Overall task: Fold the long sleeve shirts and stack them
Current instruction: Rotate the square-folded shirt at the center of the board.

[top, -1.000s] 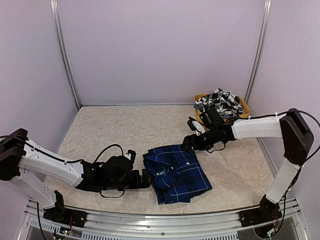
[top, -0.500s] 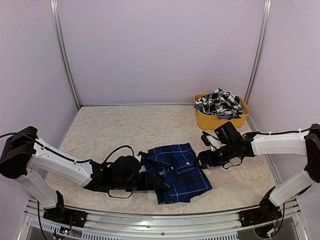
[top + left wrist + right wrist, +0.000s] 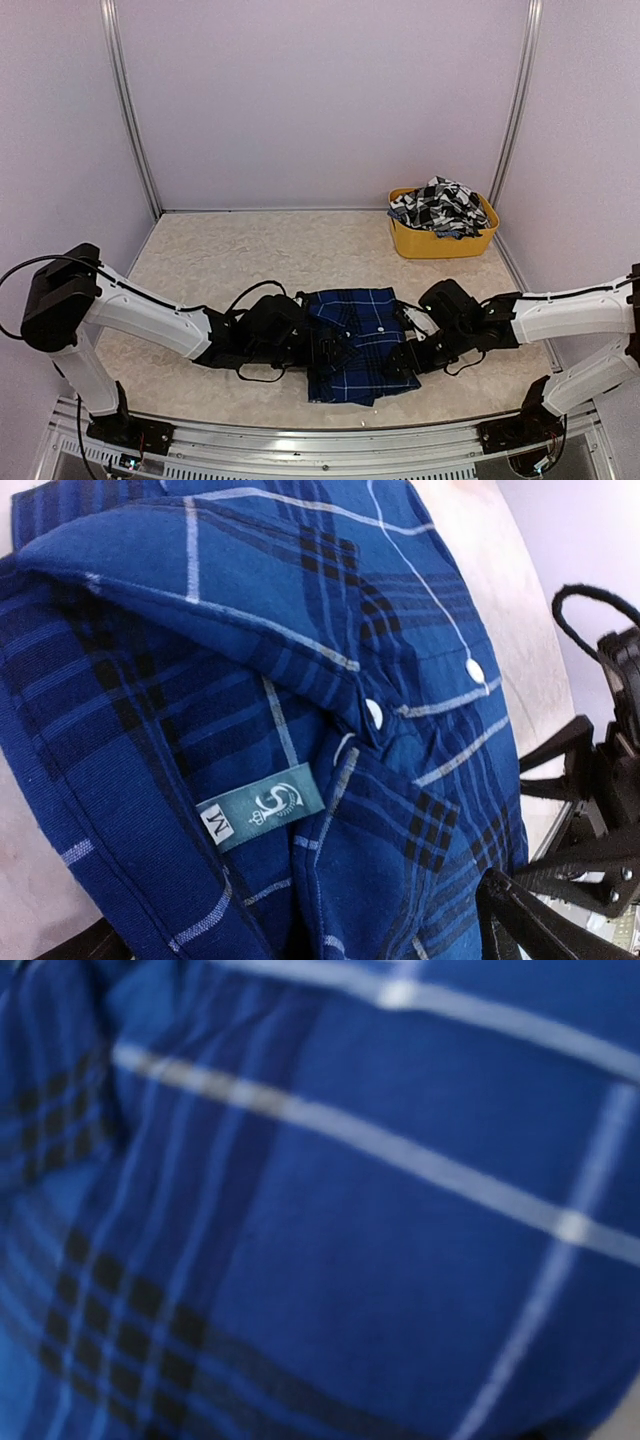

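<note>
One of the long sleeve shirts, a folded blue plaid shirt point(image 3: 362, 335), lies near the table's front middle. Its collar, green size label point(image 3: 262, 806) and white buttons fill the left wrist view. My left gripper point(image 3: 325, 352) is open over the shirt's left side by the collar, one black finger point(image 3: 520, 922) showing at the lower right. My right gripper point(image 3: 398, 360) is at the shirt's right edge, its fingers point(image 3: 556, 748) spread apart; its own camera shows only blurred blue cloth point(image 3: 400, 1210). A black-and-white checked shirt point(image 3: 440, 205) is heaped in the yellow tub.
The yellow tub point(image 3: 445, 243) stands at the back right by the wall. Pale speckled tabletop point(image 3: 240, 260) spreads behind the shirt. A metal rail point(image 3: 300, 440) runs along the near edge.
Both arms closed in on the blue shirt: the left gripper slid right onto its collar side, the right swung down from near the tub to its right edge. The shirt shifted slightly.
</note>
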Robot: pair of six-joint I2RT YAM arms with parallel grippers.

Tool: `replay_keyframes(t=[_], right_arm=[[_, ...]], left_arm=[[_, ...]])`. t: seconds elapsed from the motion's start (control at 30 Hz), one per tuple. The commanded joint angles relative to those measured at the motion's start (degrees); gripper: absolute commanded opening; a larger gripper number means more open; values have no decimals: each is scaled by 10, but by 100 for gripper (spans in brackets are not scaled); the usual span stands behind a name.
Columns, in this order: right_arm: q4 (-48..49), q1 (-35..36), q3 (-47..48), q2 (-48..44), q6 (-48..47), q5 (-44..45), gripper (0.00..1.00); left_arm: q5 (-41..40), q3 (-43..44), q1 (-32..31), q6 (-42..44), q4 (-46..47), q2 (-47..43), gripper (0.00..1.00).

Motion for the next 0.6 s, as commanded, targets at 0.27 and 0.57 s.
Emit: replay_keyframes(t=[0.27,0.57], right_arm=[[150,121,48,91,61,-5,80],[93,161,201,169,-10,42,81]], left_arm=[[13,105,146,157,-88,50,99],[-53,88,223,197,-143,-9,99]])
